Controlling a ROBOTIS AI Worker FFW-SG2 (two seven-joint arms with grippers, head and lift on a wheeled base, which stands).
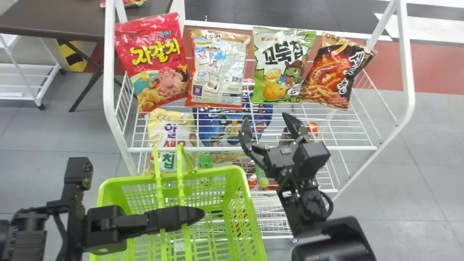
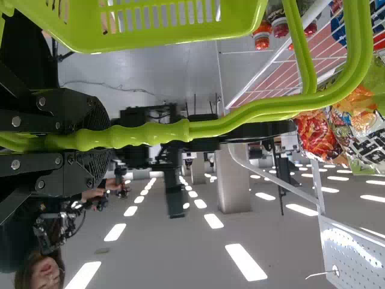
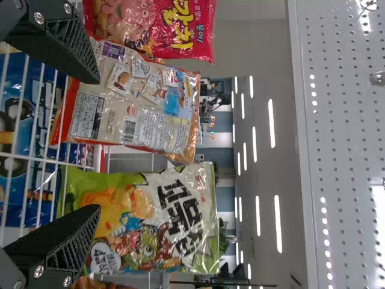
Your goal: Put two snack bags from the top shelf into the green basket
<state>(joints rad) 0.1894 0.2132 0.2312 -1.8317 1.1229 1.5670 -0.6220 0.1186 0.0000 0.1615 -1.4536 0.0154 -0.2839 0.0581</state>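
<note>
Head view: four snack bags stood on the top shelf, the right gripper before them, wide open and empty — apparently the first pick. Left wrist view: the left gripper was clamped round the handle of the green basket. Right wrist view: centring on one bag, then closing, was called for next.

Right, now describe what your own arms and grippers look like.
The left arm and right arm are black, with boxy housings. A black cable loops beside the right one. The left gripper and right gripper each have two black fingers with silver-coloured screws and textured, ridged surfaces; in the head view, the right one's fingers taper to points.
</note>
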